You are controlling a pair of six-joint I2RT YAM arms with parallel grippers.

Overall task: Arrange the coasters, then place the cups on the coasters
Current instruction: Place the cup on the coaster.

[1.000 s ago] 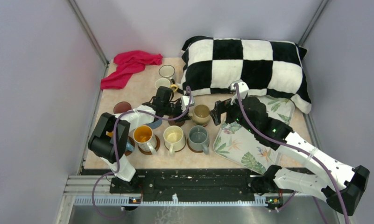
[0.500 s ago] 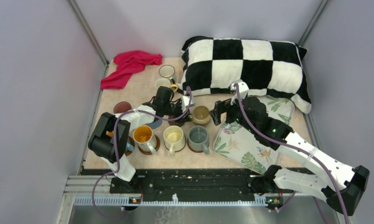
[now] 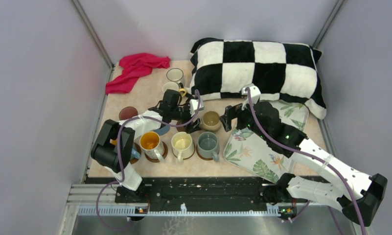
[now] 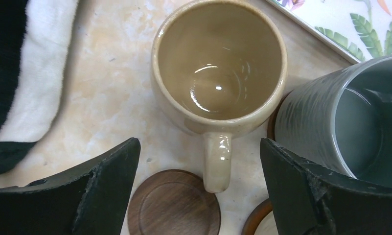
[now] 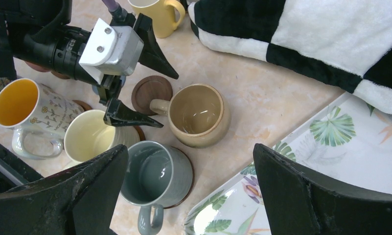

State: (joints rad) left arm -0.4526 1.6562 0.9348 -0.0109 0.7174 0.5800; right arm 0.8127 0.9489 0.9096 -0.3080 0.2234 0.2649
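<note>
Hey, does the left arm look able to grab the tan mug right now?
Probably yes. The left gripper is open, its jaws either side of the handle of the tan mug, with nothing blocking. The grey mug crowds one side, so room is tight.

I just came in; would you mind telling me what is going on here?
The left arm, jaws wide open, hovers at the tan mug, which stands on the bare table beside an empty wooden coaster. The right arm hangs by the leaf-print tray, jaws open and empty. Four front-row mugs already sit on coasters; more mugs stand at the back.
</note>
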